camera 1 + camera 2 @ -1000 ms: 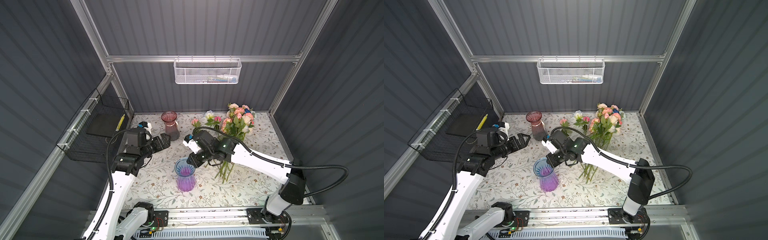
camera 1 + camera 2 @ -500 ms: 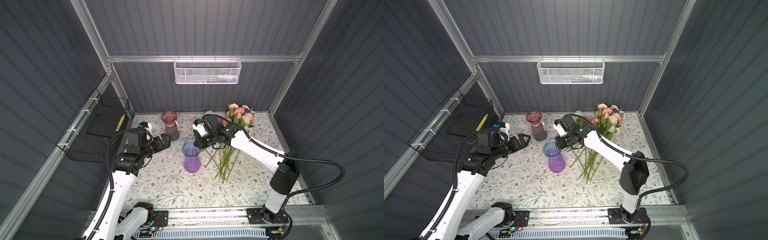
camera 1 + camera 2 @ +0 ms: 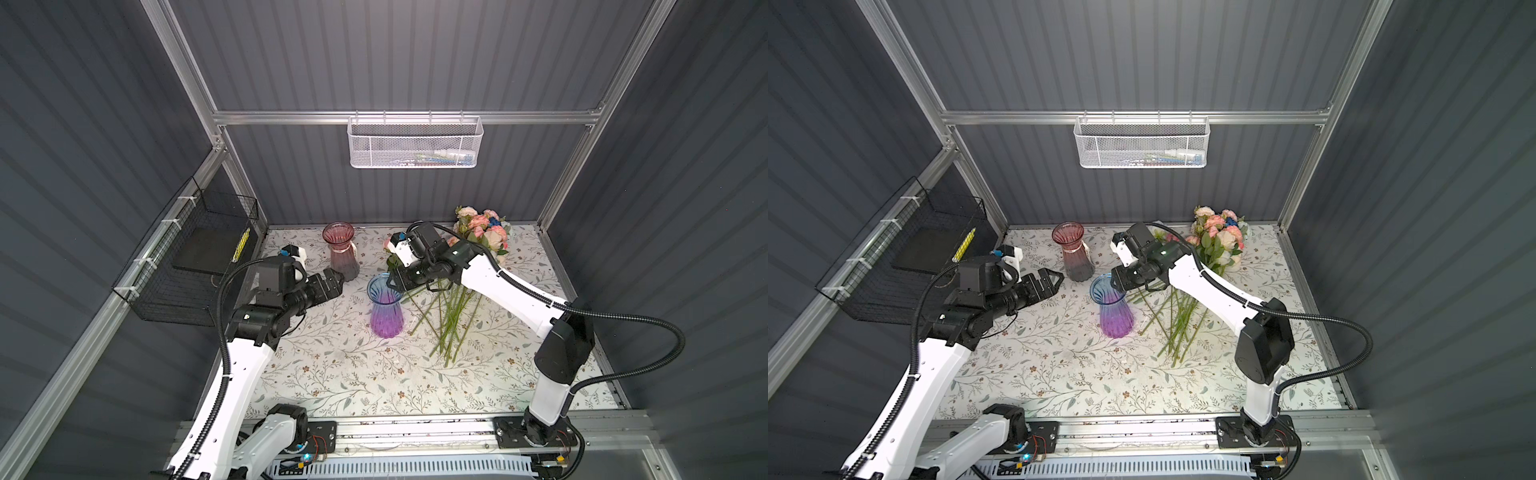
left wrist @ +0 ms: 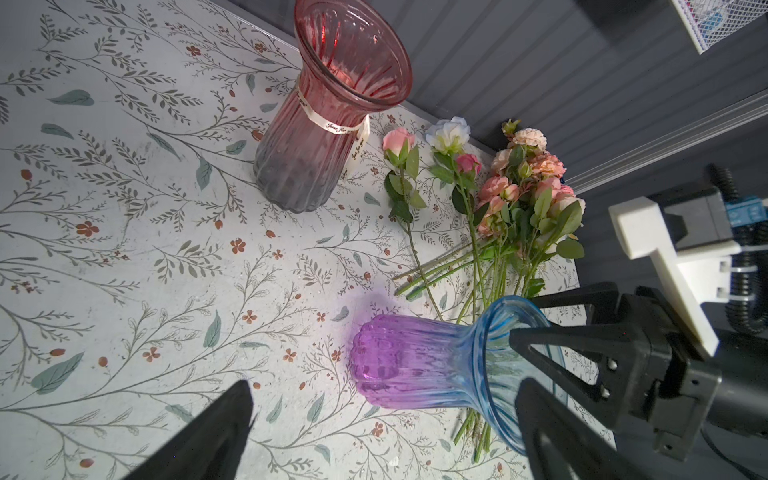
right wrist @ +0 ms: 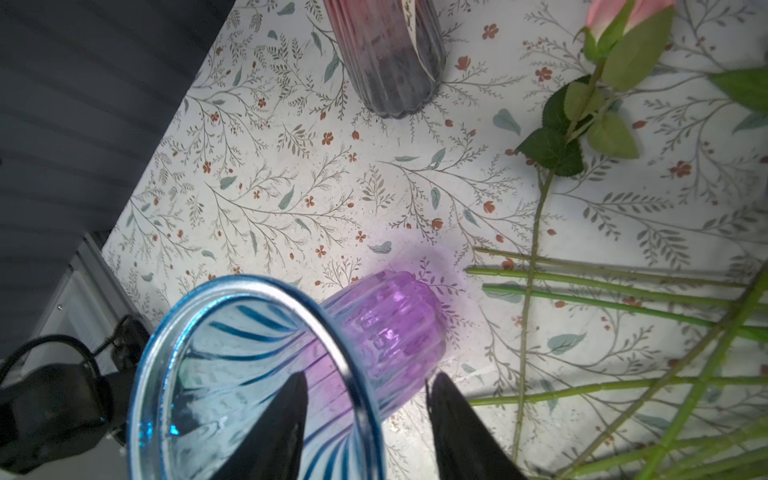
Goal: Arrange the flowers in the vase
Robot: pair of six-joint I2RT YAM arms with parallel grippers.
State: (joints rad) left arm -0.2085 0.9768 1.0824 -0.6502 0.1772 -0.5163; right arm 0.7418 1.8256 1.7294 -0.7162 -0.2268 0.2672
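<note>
Worry for me is the blue-purple vase [image 3: 386, 309]: right claw [image 5: 370, 376] sits spread across its rim, one finger inside, one outside, not pinching anything. Pull away sideways instead of straight up and I reckon the inner finger hooks the glass and tips it onto the stems. All the flowers [image 4: 519, 199] lie on the table [image 3: 332, 365] just beside it, none in. And the left claw [image 3: 333, 277] hangs wide open, empty, near the pink vase [image 3: 340, 253].

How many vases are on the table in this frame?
2. A pink-and-grey vase stands at the back; a blue-and-purple vase stands nearer the middle, just left of the flowers. None seems hidden.
</note>
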